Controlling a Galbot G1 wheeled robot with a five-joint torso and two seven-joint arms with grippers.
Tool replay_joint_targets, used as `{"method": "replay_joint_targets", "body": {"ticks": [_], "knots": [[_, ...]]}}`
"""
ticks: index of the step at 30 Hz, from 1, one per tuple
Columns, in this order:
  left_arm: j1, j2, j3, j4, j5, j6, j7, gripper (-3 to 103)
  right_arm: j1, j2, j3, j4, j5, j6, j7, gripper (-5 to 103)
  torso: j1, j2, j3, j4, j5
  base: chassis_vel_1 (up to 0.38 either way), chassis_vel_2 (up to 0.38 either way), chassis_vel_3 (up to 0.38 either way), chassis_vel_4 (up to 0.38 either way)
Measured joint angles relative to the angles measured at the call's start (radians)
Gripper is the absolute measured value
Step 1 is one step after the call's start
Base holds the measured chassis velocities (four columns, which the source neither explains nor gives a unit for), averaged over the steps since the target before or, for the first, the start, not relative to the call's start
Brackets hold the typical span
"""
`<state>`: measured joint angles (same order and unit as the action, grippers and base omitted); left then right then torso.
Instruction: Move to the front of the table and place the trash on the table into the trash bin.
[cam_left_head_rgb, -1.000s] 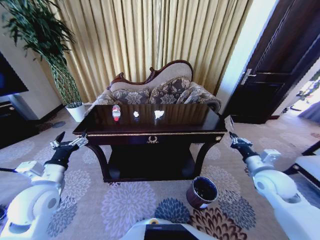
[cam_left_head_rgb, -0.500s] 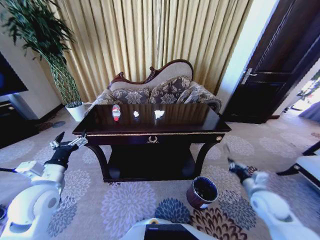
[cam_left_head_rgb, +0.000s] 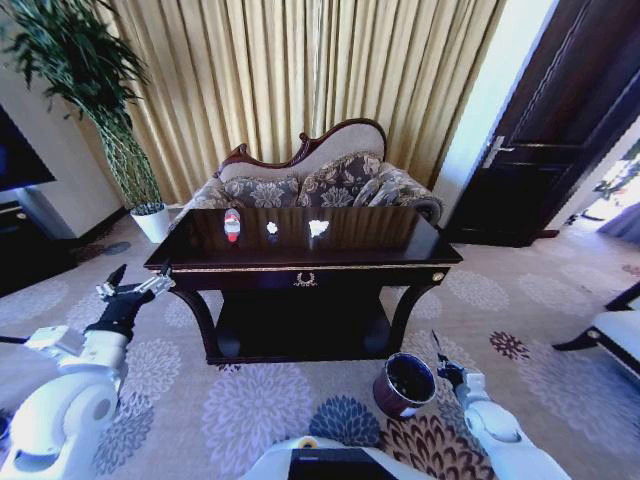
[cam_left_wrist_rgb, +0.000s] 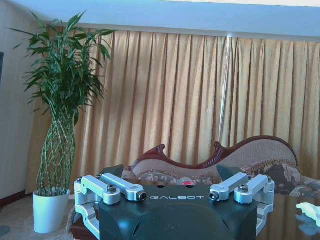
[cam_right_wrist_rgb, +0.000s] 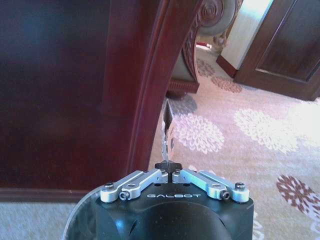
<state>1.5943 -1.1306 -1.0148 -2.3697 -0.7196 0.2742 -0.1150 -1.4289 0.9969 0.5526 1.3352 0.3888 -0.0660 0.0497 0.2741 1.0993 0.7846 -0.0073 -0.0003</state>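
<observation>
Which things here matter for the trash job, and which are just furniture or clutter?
Job:
table
bottle
small paper wad
larger paper wad
trash bin
left tool, open
right tool, shut, beside the bin

Just about:
sofa
potted plant
curtains
door

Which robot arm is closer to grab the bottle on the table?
Probably the left. The left gripper is open, raised near the table's left front corner, the same side as the bottle. The right gripper is shut and low beside the trash bin, well below the tabletop.
</observation>
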Motion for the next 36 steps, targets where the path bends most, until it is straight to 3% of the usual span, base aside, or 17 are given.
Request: {"method": "replay_joint_targets", "body": {"ticks": [10, 17, 18, 23, 26, 27, 35, 36], "knots": [[0.000, -0.012, -0.008, -0.001, 0.000, -0.001, 0.000, 100, 0.030, 0.010, -0.028, -0.094, -0.036, 0.055, 0.025, -2, 0.000, 0.000, 0.000, -0.0003, 0.0001, 0.000, 0.000, 0.000, 0.000], [-0.004, -0.013, -0.005, -0.004, -0.001, -0.001, 0.000, 100, 0.024, 0.010, -0.019, -0.091, -0.034, 0.081, 0.048, 19, 0.000, 0.000, 0.000, -0.0002, 0.0001, 0.000, 0.000, 0.000, 0.000], [-0.005, -0.013, -0.002, -0.004, -0.001, -0.001, 0.000, 100, 0.017, 0.007, -0.014, -0.084, -0.033, 0.086, 0.048, 30, 0.000, 0.000, 0.000, -0.0001, 0.0000, 0.000, 0.000, 0.000, 0.000], [-0.008, -0.013, 0.004, -0.004, -0.001, -0.001, 0.001, 100, 0.005, 0.006, -0.003, -0.072, -0.030, 0.090, 0.047, 41, 0.000, 0.000, 0.000, -0.0001, 0.0000, 0.000, 0.000, 0.000, 0.000], [-0.011, -0.013, 0.006, -0.002, -0.001, 0.000, 0.001, 100, -0.006, 0.005, 0.005, -0.060, -0.029, 0.092, 0.047, 57, 0.000, 0.000, 0.000, -0.0001, 0.0000, 0.000, 0.000, 0.000, 0.000], [-0.011, -0.013, 0.006, -0.002, -0.001, 0.000, 0.001, 100, -0.006, 0.005, 0.005, -0.060, -0.029, 0.092, 0.047, 57, 0.000, 0.000, 0.000, -0.0001, 0.0000, 0.000, 0.000, 0.000, 0.000], [-0.007, -0.014, 0.001, 0.003, -0.002, 0.000, 0.003, 100, -0.024, -0.001, 0.017, -0.027, -0.012, 0.086, 0.045, 90, 0.000, 0.000, 0.000, 0.0000, 0.0000, 0.000, 0.000, 0.000, 0.000], [-0.007, -0.014, 0.001, 0.003, -0.002, 0.000, 0.003, 100, -0.024, -0.001, 0.017, -0.027, -0.012, 0.086, 0.045, 90, 0.000, 0.000, 0.000, 0.0000, 0.0000, 0.000, 0.000, 0.000, 0.000]]}}
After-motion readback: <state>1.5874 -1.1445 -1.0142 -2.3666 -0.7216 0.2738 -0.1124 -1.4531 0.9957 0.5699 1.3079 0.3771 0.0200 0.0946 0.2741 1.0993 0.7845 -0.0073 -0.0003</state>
